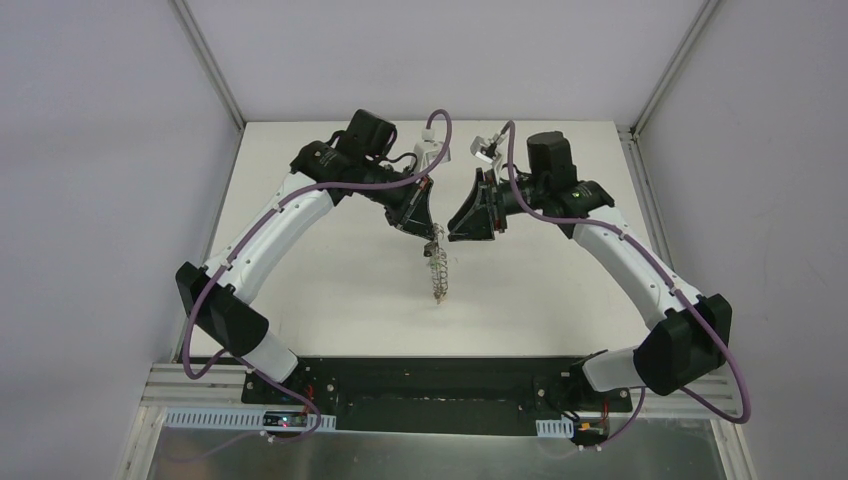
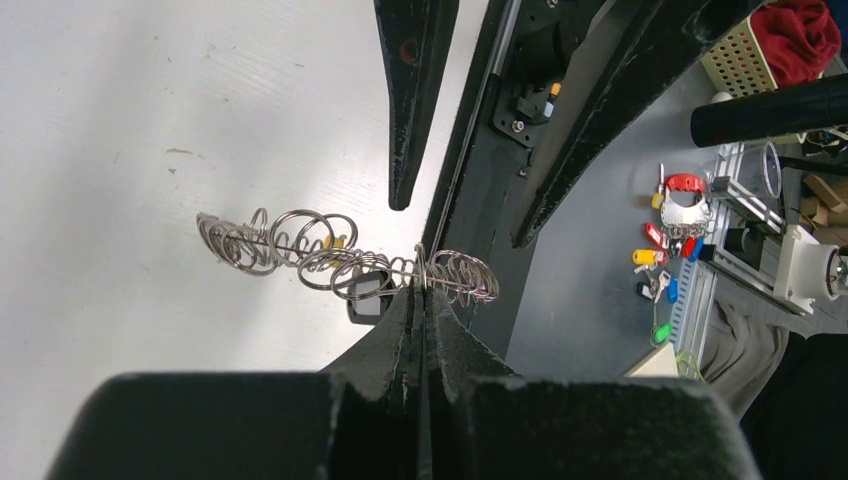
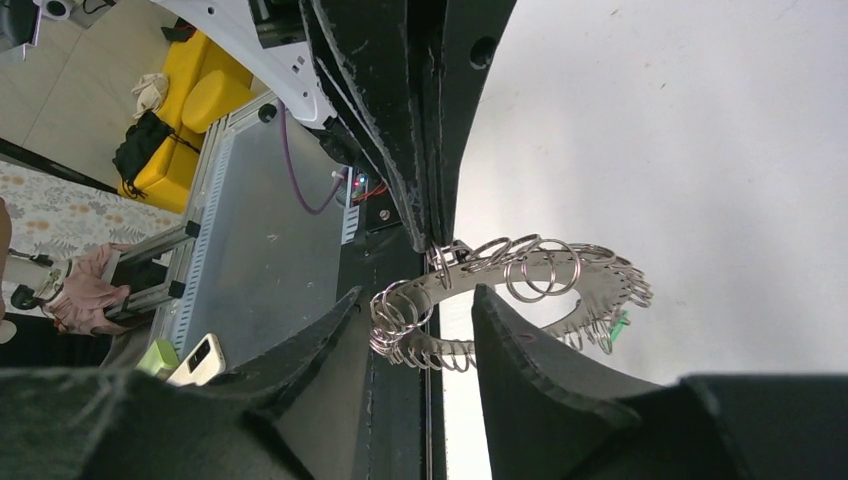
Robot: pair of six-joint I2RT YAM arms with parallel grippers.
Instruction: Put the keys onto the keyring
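The keyring (image 1: 438, 272) hangs lifted above the white table (image 1: 330, 290), a grey metal loop fringed with wire rings. My left gripper (image 1: 430, 232) is shut on its top edge; in the left wrist view the jaws (image 2: 425, 288) pinch the band of the keyring (image 2: 300, 255). A black-headed key (image 2: 368, 290) and a yellow one (image 2: 337, 243) hang among the rings. My right gripper (image 1: 459, 232) stands open just right of it. In the right wrist view its fingertips (image 3: 418, 295) straddle one end of the keyring (image 3: 520, 270) without pinching it. A green key (image 3: 618, 322) dangles at the far side.
The black base plate (image 1: 430, 385) and a metal shelf (image 1: 430, 450) lie at the near edge. White walls close the table on three sides. Off the table, spare coloured keys (image 2: 662, 262) lie on a grey surface, and a phone (image 3: 195, 360) rests nearby.
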